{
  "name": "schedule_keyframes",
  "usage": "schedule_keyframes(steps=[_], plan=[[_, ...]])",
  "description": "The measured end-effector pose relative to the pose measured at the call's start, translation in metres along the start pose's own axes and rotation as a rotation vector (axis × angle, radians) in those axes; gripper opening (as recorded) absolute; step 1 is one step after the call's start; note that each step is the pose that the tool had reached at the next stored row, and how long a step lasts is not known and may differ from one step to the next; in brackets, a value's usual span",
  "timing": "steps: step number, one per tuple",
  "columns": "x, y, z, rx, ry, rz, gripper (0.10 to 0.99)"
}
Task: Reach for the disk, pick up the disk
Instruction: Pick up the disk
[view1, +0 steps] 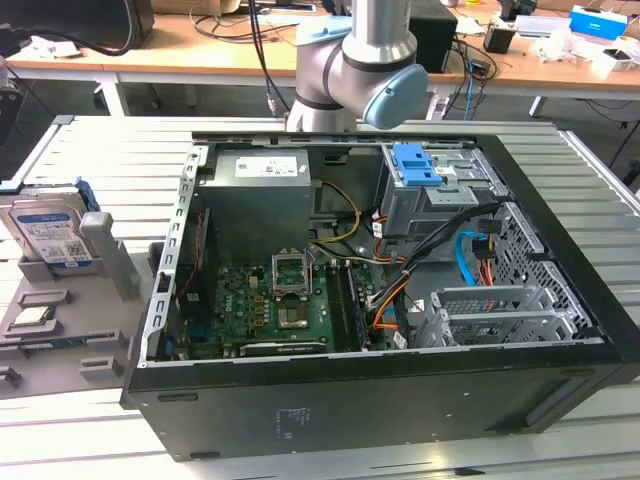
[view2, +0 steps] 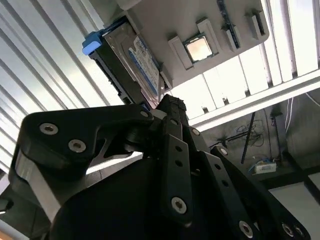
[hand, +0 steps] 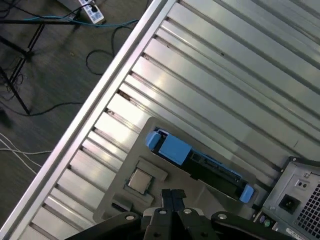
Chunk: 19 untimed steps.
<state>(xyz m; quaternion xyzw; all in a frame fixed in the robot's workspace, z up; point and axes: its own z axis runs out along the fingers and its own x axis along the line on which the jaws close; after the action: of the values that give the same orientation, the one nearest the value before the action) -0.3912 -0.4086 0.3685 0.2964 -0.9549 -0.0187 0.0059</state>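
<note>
One gripper (hand: 173, 195), black, two fingers pressed together tip to tip, nothing pinched. Same gripper (view2: 170, 104) in the second wrist view: flat jointed linkage bars, matte, dotted with bright round screw heads. Tips aimed toward one grey holder (hand: 120, 175), not touching it. One disk (hand: 200, 162) standing on edge in the holder's slot, just past the tips and apart from them: flat silver rectangle, bright blue plastic rail frame along the edge, a broad blue tab at one end and a smaller blue nub at the other. White-and-blue label on the broad face of the disk (view2: 137, 60). One processor chip (hand: 140, 181), small, square, silver, lying flat in a shallow recess of the holder, near the disk. Under it all one table (hand: 225, 65) of long ribbed metal slats, dull shine. In the exterior view, disk (view1: 45, 235) upright at the exterior view's left, beside one open black computer case (view1: 400, 410): green board, bundled cables, perforated grey cages, one blue latch piece (view1: 415, 165). One grey-and-blue arm (view1: 370, 60) behind the case.
</note>
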Motion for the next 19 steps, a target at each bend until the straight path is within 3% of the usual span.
schedule_keyframes(steps=[15,19], plan=[[0.0,0.0,0.0,0.0,0.0139,-0.354,0.106],[0.0,0.0,0.0,0.0,0.0163,-0.414,0.106]])
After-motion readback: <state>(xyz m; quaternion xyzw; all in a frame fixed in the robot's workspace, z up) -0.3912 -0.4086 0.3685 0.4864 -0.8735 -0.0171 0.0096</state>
